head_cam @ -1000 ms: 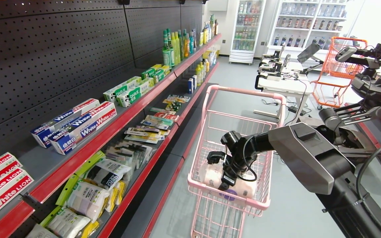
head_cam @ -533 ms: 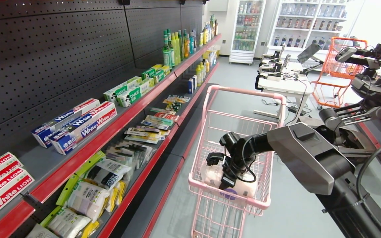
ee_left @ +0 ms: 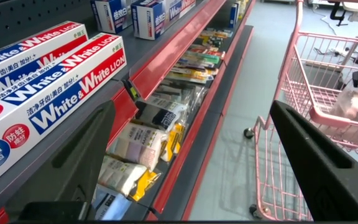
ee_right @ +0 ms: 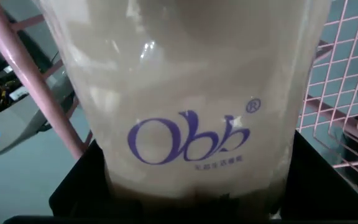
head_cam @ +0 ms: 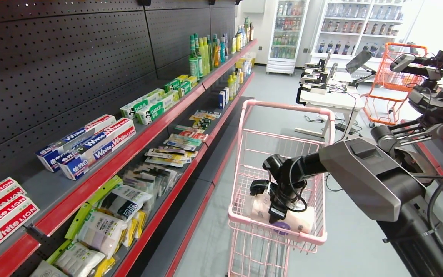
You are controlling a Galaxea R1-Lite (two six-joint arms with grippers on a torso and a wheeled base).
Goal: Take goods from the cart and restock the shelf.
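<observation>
One soft pack (head_cam: 302,224) in one pink cart (head_cam: 287,106), right claw (head_cam: 276,216) clamped on it; left claw (ee_left: 204,162) wide.

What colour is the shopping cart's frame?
The cart is pink, rim and wire mesh alike; the head view shows it best.
</observation>
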